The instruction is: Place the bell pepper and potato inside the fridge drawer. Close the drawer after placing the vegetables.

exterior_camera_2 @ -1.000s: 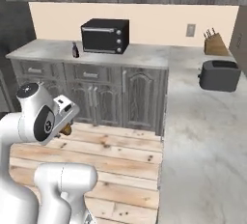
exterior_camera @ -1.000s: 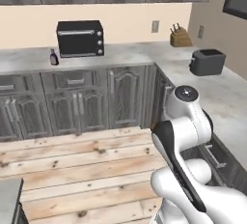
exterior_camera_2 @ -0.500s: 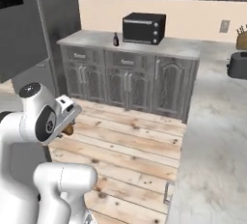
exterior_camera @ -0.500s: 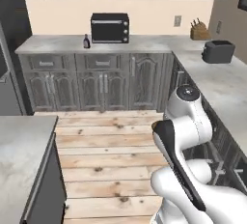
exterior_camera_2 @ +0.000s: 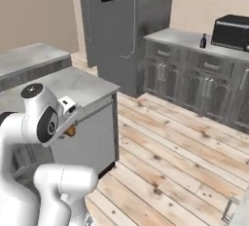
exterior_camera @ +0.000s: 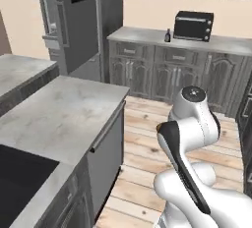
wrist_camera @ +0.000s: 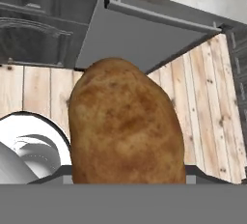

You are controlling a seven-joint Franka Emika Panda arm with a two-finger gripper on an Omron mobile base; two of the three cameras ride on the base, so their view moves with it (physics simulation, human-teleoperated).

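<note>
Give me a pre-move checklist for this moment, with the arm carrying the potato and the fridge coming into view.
1. Potato in the gripper: ok, it sits upright right in front of the hand camera, off the floor.
2. Grip secure: cannot tell, the potato hides the fingertips.
3. Fridge within sight: ok, it stands ahead past the counter.
4. Fridge open: ok, its door stands open in the left base view.
5. Drawer ready: ok, it sticks out past the door's edge.
6. Path along the wooden floor: ok, nothing lies on it.
</note>
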